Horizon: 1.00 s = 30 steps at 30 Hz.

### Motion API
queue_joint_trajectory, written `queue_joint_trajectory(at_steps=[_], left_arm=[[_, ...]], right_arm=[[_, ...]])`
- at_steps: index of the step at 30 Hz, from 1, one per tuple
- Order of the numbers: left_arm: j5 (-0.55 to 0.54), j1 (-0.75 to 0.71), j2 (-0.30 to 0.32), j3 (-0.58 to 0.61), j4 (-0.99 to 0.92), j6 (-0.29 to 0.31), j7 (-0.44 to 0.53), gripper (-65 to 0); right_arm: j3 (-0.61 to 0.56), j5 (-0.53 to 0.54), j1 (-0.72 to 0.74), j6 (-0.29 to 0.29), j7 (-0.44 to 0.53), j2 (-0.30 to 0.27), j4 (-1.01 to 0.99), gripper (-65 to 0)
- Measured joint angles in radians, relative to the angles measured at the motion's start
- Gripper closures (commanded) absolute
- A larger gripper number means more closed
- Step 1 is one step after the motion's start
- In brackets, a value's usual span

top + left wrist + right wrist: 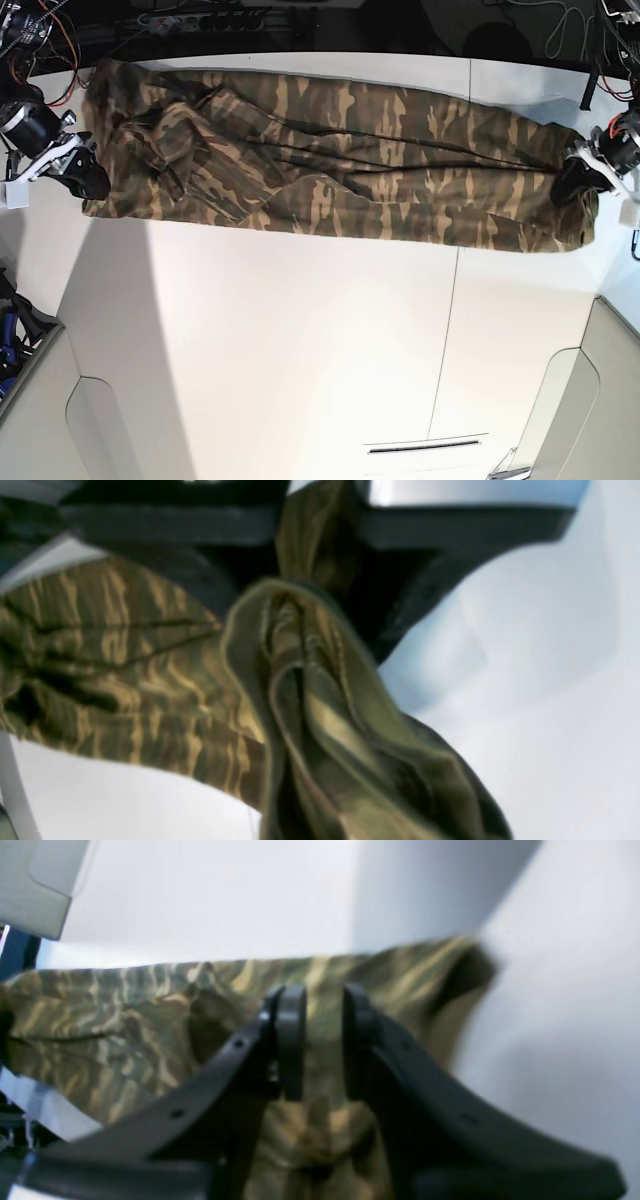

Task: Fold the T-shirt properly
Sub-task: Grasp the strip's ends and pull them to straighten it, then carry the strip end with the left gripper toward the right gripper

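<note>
The T-shirt (340, 160) is stretched long across the white surface (300, 340), pinched at one end by the left gripper (572, 180), with the right gripper part open at the other, so the held end should be folded inward.

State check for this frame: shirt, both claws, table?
T-shirt: stretched out in a long band across the table's far side, one end pinched.
Left claw: shut on the T-shirt's end.
Right claw: part open at the T-shirt's other end.
Table: white; near side bare.
</note>
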State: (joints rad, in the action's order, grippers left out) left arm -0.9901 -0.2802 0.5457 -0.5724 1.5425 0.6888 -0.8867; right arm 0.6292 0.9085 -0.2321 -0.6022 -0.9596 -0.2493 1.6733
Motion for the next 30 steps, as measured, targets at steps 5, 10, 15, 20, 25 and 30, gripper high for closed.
queue_joint_trajectory(at_steps=[5, 10, 15, 20, 25, 30], left_arm=[[0.073, 0.056, 0.018, -0.006, 0.001, 0.002, -0.004, 0.0], [0.051, 0.056, 0.048, -0.01, 0.084, 0.0, -0.06, 0.0], [-0.054, 0.05, 0.044, 0.056, 0.272, 0.0, -0.149, 0.0], [0.023, 0.051, 0.045, 0.262, 0.375, 0.005, -0.13, 0.0], [0.306, 0.051, 0.031, 0.476, 0.375, -0.034, 0.042, 0.0], [0.406, 0.066, -0.033, 0.613, 0.372, -0.061, 0.068, -27.6]], right_arm=[[0.018, -0.001, 0.0, 0.0, -0.016, 0.0, 0.002, -13.5], [0.019, 0.0, 0.0, 0.0, -0.03, 0.001, 0.002, -13.5], [0.019, 0.0, 0.0, 0.0, -0.03, 0.0, 0.002, -13.5], [0.019, 0.0, 0.0, 0.0, -0.029, 0.0, 0.002, -13.5], [0.019, 0.0, 0.0, 0.0, -0.03, 0.0, 0.002, -13.5], [0.019, 0.0, 0.0, 0.0, -0.029, 0.0, 0.002, -14.7]])
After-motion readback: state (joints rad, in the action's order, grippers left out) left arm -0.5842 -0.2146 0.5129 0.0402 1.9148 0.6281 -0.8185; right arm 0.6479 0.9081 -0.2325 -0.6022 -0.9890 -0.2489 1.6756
